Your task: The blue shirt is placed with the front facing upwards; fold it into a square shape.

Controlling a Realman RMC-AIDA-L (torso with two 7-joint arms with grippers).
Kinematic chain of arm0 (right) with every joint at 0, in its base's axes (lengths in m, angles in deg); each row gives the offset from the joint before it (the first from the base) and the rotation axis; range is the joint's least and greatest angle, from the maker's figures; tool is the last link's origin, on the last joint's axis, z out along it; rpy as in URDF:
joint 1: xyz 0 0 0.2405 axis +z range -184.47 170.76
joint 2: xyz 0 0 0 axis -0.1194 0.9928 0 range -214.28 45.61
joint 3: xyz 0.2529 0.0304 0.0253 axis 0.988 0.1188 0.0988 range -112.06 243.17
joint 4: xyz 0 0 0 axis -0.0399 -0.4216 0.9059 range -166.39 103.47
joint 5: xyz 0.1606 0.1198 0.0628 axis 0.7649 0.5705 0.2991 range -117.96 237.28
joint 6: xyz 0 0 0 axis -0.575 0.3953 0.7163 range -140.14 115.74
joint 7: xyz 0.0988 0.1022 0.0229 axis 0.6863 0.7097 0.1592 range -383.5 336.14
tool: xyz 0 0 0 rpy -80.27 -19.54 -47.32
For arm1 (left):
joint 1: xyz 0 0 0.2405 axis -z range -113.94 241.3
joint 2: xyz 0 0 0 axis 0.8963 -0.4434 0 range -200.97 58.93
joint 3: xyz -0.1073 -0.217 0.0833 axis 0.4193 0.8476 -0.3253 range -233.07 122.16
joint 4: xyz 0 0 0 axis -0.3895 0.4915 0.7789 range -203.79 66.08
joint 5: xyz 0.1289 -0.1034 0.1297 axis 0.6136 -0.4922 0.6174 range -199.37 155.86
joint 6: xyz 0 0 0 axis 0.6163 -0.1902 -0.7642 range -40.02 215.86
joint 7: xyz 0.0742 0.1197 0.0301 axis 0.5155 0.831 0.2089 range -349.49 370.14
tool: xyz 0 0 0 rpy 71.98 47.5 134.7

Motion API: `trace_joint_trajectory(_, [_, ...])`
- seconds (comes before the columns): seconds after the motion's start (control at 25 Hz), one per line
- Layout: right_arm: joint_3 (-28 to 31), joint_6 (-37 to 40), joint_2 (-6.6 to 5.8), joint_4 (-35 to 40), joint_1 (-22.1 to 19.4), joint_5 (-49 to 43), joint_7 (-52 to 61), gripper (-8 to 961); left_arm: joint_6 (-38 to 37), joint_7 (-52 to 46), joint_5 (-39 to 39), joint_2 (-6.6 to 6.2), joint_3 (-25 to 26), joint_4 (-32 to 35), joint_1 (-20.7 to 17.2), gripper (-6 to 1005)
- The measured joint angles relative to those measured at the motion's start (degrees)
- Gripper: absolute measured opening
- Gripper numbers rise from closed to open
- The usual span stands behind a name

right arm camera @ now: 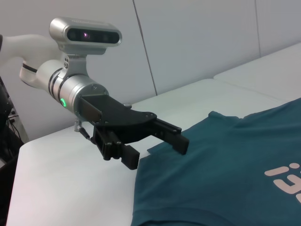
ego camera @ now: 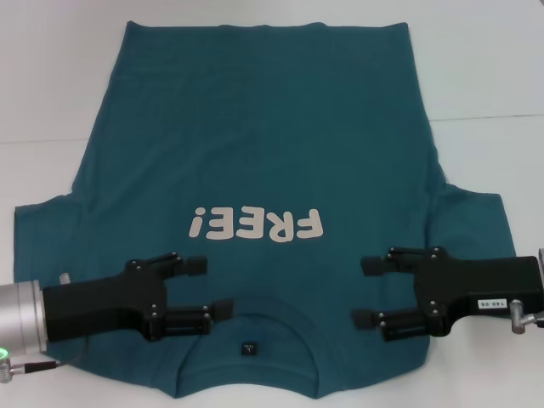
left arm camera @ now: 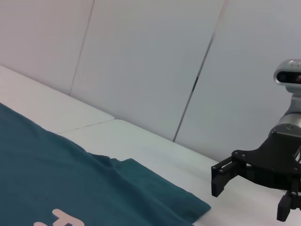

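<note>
From the head view, the blue shirt [ego camera: 263,153] lies flat and face up on the white table [ego camera: 484,68], collar nearest the robot and hem far away, both short sleeves spread out to the sides. It looks like thin, limp cotton: light, soft, sure to sag and crease when lifted, so my judgement is that it wants pinching at two matched points, such as the shoulder seams either side of the collar [ego camera: 251,327], with both arms raising together. White lettering across the chest reads "FREE!" [ego camera: 257,224], upside down from here; the small dark tag [ego camera: 247,348] inside the collar carries marks too small to read. The left gripper [ego camera: 204,289] hangs over the shirt's left shoulder with its fingers spread and nothing between them; the right gripper [ego camera: 367,291] mirrors it over the right shoulder, likewise spread and holding nothing, with a small white label on its body whose print I cannot make out. In the left wrist view, one sleeve and part of a white letter show on the tabletop, and the right gripper [left arm camera: 249,193] sits beyond the cloth, apparently apart from it, though its lower edge is cut off. In the right wrist view, the left gripper [right arm camera: 157,146] hovers at the shirt's edge, jaws parted, a green light on its wrist.
</note>
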Motion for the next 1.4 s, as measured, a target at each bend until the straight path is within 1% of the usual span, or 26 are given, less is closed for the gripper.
trace_joint_trajectory(0.44, [-0.12,-0.66,0.03,-0.09,0.74,-0.17,0.21,927,0.07,-1.48,0.93,0.06,0.26,-0.04,-0.22,934])
trace_joint_trajectory(0.56, [-0.12,-0.58,0.03,-0.11,0.71,-0.01,0.25,927,0.11,-1.32,1.4,0.17,2.15,-0.69,-0.97,934])
trace_joint_trajectory(0.68, [-0.12,-0.56,0.02,-0.13,0.55,0.01,0.26,927,0.87,-3.02,2.37,-0.13,7.64,-3.39,-3.71,934])
trace_joint_trajectory(0.76, [-0.12,-0.52,0.02,-0.14,0.46,0.0,0.27,927,2.15,-5.85,3.21,-0.29,13.82,-5.68,-5.9,934])
trace_joint_trajectory(0.84, [-0.11,-0.36,0.02,-0.14,0.39,0.0,0.27,927,4.63,-10.74,5.43,-0.08,20.14,-8.42,-7.76,934])
trace_joint_trajectory(0.92, [-0.11,-0.13,0.03,-0.14,0.35,0.05,0.27,927,6.97,-17.42,8.75,-0.08,24.36,-10.55,-8.57,934])
trace_joint_trajectory(0.96, [-0.1,-0.1,0.02,-0.14,0.32,0.08,0.27,926,7.67,-20.07,10.24,-0.13,25.67,-11.23,-8.68,934])
trace_joint_trajectory(1.04, [-0.11,-0.07,0.02,-0.14,0.27,0.11,0.27,926,9.2,-27.76,15.57,-0.7,29.15,-12.23,-8.25,934])
trace_joint_trajectory(1.08, [-0.11,-0.07,0.02,-0.14,0.25,0.12,0.27,926,10.02,-31.11,18.0,-1.09,30.75,-12.43,-7.79,934])
trace_joint_trajectory(1.12, [-0.11,-0.08,0.02,-0.14,0.25,0.11,0.27,926,11.03,-36.43,21.55,-1.69,32.47,-12.5,-7.11,934])
trace_joint_trajectory(1.16, [-0.11,-0.08,0.02,-0.14,0.27,0.1,0.27,926,11.36,-39.42,23.51,-2.05,33.12,-12.52,-6.73,934])
trace_joint_trajectory(1.28, [-0.11,-0.06,0.02,-0.03,0.33,0.01,0.3,926,11.11,-51.5,33.0,-3.49,35.18,-12.58,-4.9,934])
trace_joint_trajectory(1.4, [-0.11,0.01,0.02,0.2,0.48,-0.03,0.58,926,10.23,-58.23,39.06,-4.23,35.99,-12.66,-3.2,934])
